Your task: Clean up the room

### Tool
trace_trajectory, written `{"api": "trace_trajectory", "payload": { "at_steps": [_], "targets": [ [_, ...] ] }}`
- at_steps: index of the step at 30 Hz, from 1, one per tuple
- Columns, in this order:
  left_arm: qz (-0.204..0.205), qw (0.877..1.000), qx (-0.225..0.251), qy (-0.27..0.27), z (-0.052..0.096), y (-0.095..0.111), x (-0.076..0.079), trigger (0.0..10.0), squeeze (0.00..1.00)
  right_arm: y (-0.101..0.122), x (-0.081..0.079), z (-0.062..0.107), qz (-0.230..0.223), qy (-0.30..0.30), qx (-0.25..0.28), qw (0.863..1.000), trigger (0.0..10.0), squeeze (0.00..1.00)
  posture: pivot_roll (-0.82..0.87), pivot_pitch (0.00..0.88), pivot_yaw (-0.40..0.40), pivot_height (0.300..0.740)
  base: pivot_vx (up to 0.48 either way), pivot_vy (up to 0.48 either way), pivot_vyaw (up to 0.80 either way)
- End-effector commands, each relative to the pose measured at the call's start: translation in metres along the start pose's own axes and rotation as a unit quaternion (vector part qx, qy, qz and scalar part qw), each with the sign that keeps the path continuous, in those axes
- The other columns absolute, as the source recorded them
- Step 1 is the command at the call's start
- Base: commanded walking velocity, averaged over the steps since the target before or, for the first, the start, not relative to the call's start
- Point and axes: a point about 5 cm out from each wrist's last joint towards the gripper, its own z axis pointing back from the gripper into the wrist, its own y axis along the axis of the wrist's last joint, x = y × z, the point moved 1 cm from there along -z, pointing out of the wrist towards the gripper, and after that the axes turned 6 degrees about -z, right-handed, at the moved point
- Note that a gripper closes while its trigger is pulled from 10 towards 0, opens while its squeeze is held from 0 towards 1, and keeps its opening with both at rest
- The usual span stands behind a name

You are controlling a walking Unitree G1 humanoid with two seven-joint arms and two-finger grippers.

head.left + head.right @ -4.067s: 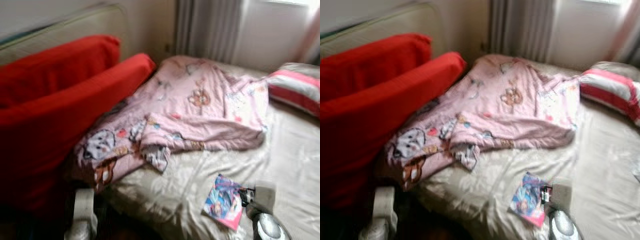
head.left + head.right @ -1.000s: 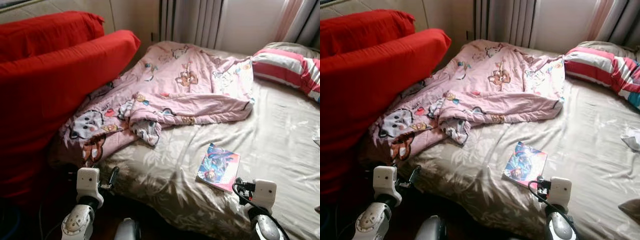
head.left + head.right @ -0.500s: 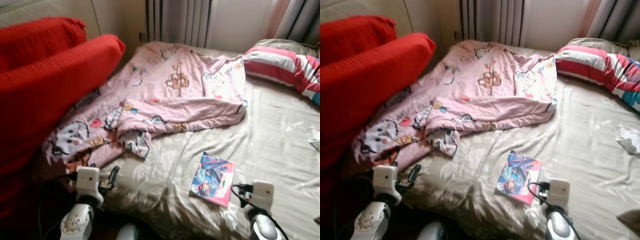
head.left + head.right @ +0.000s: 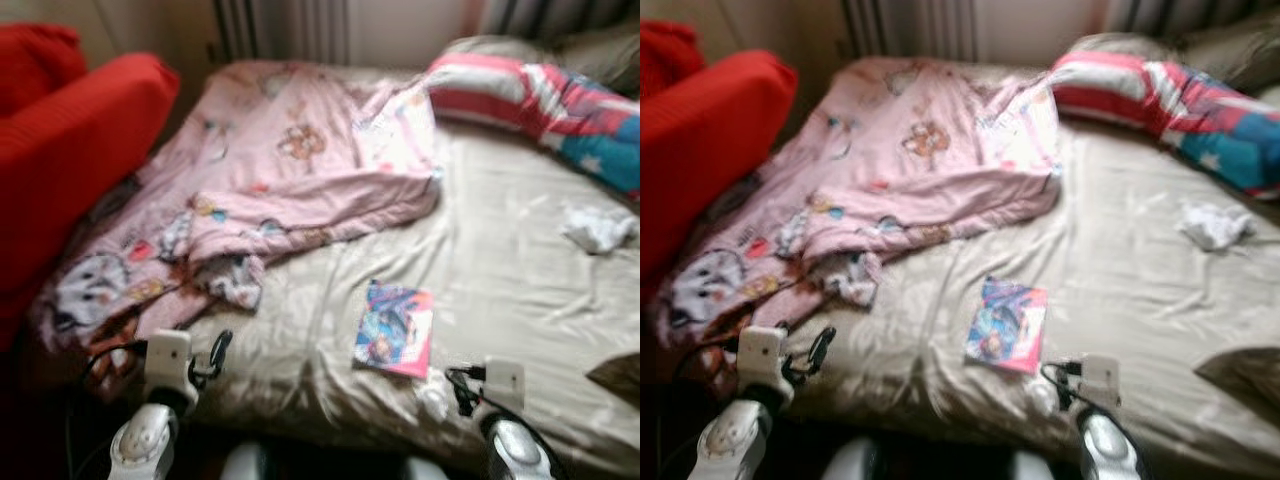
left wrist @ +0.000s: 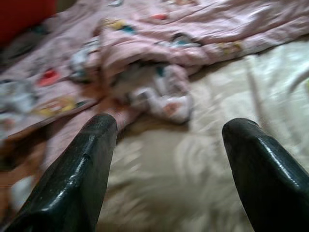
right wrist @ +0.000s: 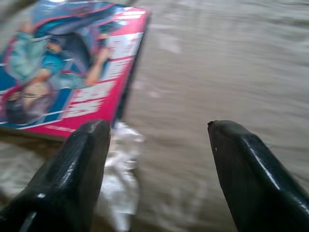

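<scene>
A colourful pink-edged book (image 4: 394,328) lies flat on the near bed sheet; a rumpled pink blanket (image 4: 270,190) sprawls left; a crumpled white tissue (image 4: 598,228) lies far right.

left gripper (image 5: 166,159), right gripper (image 6: 159,166), apparently both spread

A satiny beige bed sheet (image 4: 500,270) lies creased beneath a soft pink printed quilt (image 4: 290,170). The book (image 4: 394,327) has a glossy paper cover. Both grippers' black fingers (image 6: 77,179) look like smooth, shiny plastic.

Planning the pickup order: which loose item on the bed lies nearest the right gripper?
The bright book, beside the right gripper; the white crumpled tissue lies much farther up the bed.
</scene>
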Motion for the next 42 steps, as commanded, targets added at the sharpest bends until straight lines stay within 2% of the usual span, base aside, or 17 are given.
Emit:
{"api": "trace_trajectory", "payload": {
  "at_steps": [1, 3, 6, 8, 14, 22, 29, 40, 41, 42],
  "targets": [
    [-0.005, 1.000, 0.000, -0.005, 0.000, 0.005, -0.004, 10.0, 0.00, -0.008, -0.002, 0.000, 0.010, 0.014, -0.027, 0.999, 10.0, 0.00, 0.06, 0.183, 0.049, 0.632, 0.000, 0.000, 0.00],
    [-0.008, 1.000, 0.002, -0.007, -0.002, 0.008, -0.004, 10.0, 0.00, -0.003, -0.006, -0.002, 0.003, 0.030, -0.030, 0.999, 10.0, 0.00, 0.07, 0.207, 0.055, 0.632, 0.000, 0.000, 0.00],
    [-0.010, 1.000, 0.006, -0.011, -0.004, 0.014, -0.007, 10.0, 0.00, 0.003, -0.013, -0.007, 0.032, 0.056, -0.039, 0.997, 10.0, 0.00, 0.07, 0.247, 0.063, 0.632, 0.000, 0.000, 0.00],
    [-0.010, 1.000, 0.009, -0.013, -0.009, 0.019, -0.008, 10.0, 0.00, 0.012, -0.014, -0.011, 0.031, 0.052, -0.032, 0.998, 10.0, 0.00, 0.09, 0.293, 0.068, 0.632, 0.000, 0.000, 0.00],
    [-0.007, 0.999, 0.028, -0.013, -0.016, 0.036, -0.009, 10.0, 0.00, 0.028, -0.011, -0.018, 0.019, 0.026, -0.025, 0.999, 10.0, 0.00, 0.11, 0.316, 0.063, 0.632, 0.000, 0.000, 0.00],
    [-0.009, 0.999, 0.047, -0.015, -0.024, 0.057, -0.011, 10.0, 0.00, 0.045, -0.018, -0.025, 0.008, 0.025, -0.017, 1.000, 10.0, 0.00, 0.12, 0.366, 0.060, 0.632, 0.000, 0.000, 0.00],
    [-0.008, 0.999, 0.050, -0.019, -0.023, 0.064, -0.011, 10.0, 0.00, 0.045, -0.016, -0.025, 0.013, 0.018, -0.032, 0.999, 10.0, 0.00, 0.12, 0.376, 0.056, 0.632, 0.000, 0.000, 0.00],
    [-0.013, 0.999, 0.034, -0.016, -0.014, 0.058, -0.012, 10.0, 0.00, 0.034, -0.013, -0.023, 0.015, 0.013, -0.057, 0.998, 10.0, 0.00, 0.13, 0.362, 0.061, 0.632, 0.000, 0.000, 0.00],
    [-0.013, 0.999, 0.033, -0.017, -0.015, 0.058, -0.012, 10.0, 0.00, 0.034, -0.015, -0.023, 0.013, 0.015, -0.057, 0.998, 0.0, 0.00, 0.13, 0.357, 0.063, 0.632, 0.000, 0.000, 0.00],
    [-0.014, 0.999, 0.033, -0.017, -0.015, 0.058, -0.012, 10.0, 0.00, 0.034, -0.016, -0.023, 0.012, 0.016, -0.057, 0.998, 0.0, 0.00, 0.13, 0.356, 0.064, 0.632, 0.000, 0.000, 0.00]
  ]
}}
